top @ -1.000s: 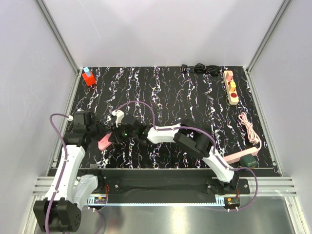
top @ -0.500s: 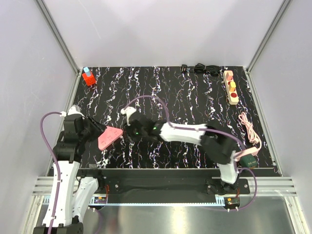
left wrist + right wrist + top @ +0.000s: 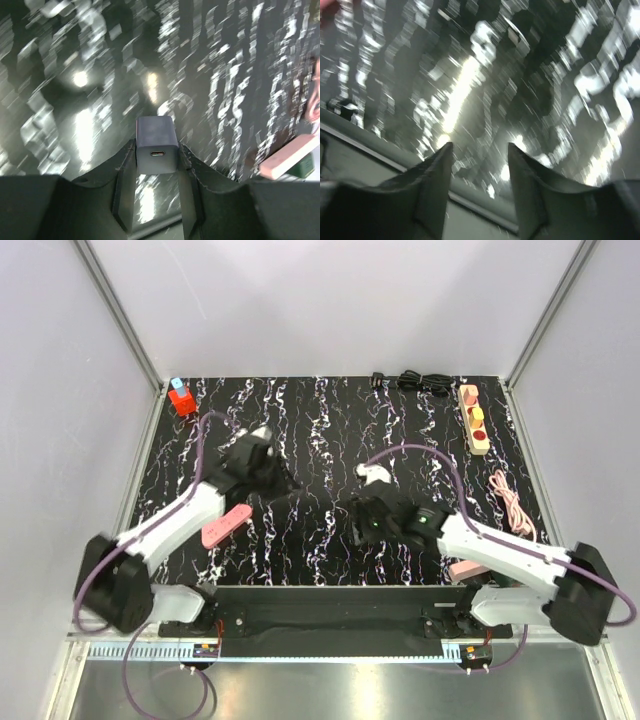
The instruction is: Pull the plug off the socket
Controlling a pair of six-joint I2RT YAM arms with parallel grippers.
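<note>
Socket (image 3: 474,420) is placed, in the top view, left of centre on the near half of the table (image 3: 330,430), long axis running aslant, outlets facing up. The left gripper (image 3: 278,480) is seen over the left-centre, just beyond the socket. The right gripper (image 3: 360,525) is at centre, well apart from both. In the left wrist view, the plug (image 3: 156,145), a dark block, is clamped between the left fingers, port face turned back to the camera, long axis laid along the fingers and pointed away. Prongs are hidden. The plug is joined to nothing, so the pull is judged done and carry-off is taken as the step in hand. A set-down on bare table and a release are called for next. In the right wrist view, the right fingers are spread, with nothing held between them.
</note>
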